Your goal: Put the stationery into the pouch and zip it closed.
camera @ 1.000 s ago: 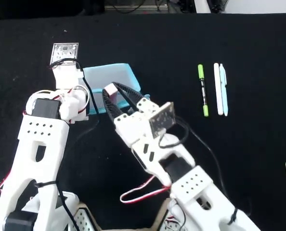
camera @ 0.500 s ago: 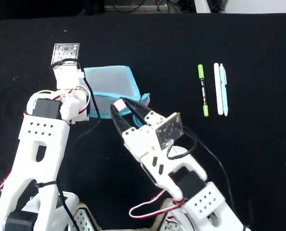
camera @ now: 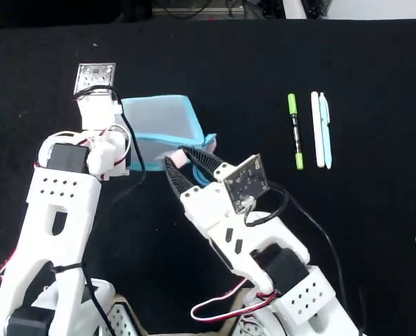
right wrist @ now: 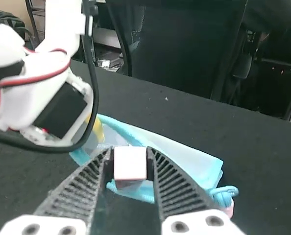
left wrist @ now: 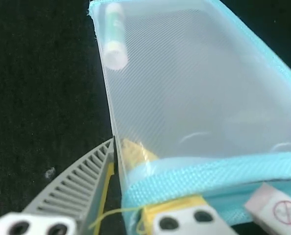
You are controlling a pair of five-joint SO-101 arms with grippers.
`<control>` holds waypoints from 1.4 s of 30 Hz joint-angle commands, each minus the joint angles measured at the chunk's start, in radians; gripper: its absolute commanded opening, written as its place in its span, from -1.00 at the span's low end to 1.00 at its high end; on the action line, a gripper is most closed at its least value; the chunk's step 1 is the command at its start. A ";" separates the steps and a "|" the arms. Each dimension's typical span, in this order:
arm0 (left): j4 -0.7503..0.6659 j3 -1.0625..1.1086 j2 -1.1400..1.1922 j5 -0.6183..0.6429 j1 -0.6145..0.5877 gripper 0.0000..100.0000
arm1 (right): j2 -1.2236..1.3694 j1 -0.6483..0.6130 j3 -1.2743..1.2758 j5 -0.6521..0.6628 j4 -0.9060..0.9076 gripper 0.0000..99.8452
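Right hand point(right wrist: 130, 154) grips eraser point(right wrist: 130, 167) at pouch point(camera: 159, 115) edge.

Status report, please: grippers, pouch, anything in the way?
Left gripper shut on pouch edge. Right gripper shut on eraser, beside pouch. Three pens on table, apart from pouch.

The left gripper point(left wrist: 120, 149) pinched the pouch's point(left wrist: 194, 88) left edge, while the right gripper point(right wrist: 129, 154) clasped an eraser point(right wrist: 130, 167) beside its near edge.

High view: eraser point(camera: 178, 160), pouch point(camera: 159, 119) edge partly hidden by right end effector point(camera: 177, 155).
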 commanded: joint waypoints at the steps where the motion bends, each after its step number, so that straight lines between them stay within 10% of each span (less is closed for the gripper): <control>1: 0.000 0.030 0.014 0.015 0.002 -0.94 | -0.008 0.020 -0.056 0.002 -0.120 -0.98; 31: 0.000 0.028 0.018 0.015 0.002 -0.94 | 0.002 0.020 0.189 0.000 -0.410 -0.98; 42: 0.000 0.031 0.017 0.015 -0.002 -0.94 | 0.381 0.018 -0.015 0.002 -0.408 -0.98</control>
